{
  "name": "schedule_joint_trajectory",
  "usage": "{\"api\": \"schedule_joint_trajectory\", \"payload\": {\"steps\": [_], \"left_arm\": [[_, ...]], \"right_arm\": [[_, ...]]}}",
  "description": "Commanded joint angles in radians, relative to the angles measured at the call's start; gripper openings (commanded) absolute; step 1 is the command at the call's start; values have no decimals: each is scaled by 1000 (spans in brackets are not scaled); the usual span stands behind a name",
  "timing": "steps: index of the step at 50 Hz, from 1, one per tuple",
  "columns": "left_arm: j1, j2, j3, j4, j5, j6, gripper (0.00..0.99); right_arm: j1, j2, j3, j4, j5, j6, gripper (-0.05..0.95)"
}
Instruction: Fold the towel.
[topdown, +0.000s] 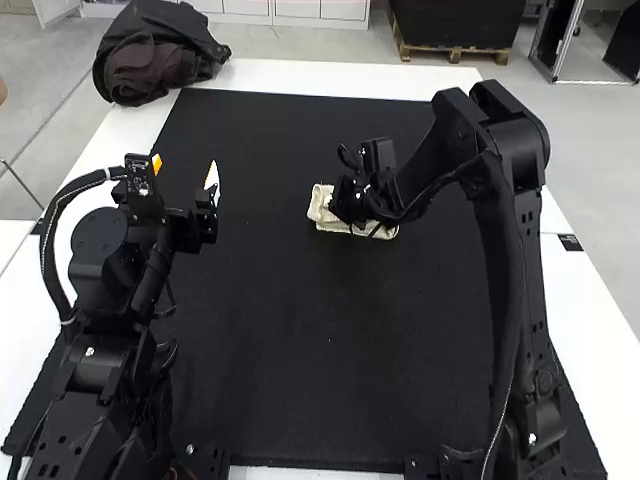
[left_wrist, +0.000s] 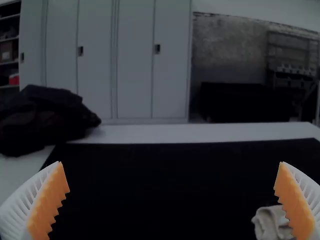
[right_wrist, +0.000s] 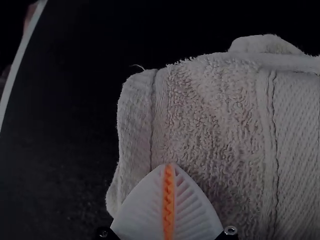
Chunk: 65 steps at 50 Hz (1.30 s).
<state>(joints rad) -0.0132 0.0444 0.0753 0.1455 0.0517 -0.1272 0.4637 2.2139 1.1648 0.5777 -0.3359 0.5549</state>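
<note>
On the desk (topdown: 300, 77), the towel (topdown: 321, 213) lies folded small, the right pincer (topdown: 353, 201) over it, fingers together (whether any cloth is pinched, I cannot tell); well apart from it, the left pincer (topdown: 184, 170) hangs wide

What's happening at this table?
The right gripper is at the towel, its fingers closed together over the cloth; I can't tell whether they pinch any. The towel lies on the black mat as a compact, layered bundle, so it looks at least partly folded. The left gripper is open and empty, away from the towel.
</note>
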Motion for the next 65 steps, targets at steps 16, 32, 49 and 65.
{"api": "schedule_joint_trajectory", "payload": {"steps": [16,32,49,65], "left_arm": [[-1,-29,-8,3,-10,12,969],[1,-29,-6,2,-10,12,969],[-1,-29,-6,2,-10,12,969],[-2,-31,-6,2,-10,18,969]], "right_arm": [[20,52,64,5,-5,8,-5],[43,75,85,5,-3,8,-5],[50,102,85,4,-3,8,-7],[35,133,84,4,-3,4,-5]]}}
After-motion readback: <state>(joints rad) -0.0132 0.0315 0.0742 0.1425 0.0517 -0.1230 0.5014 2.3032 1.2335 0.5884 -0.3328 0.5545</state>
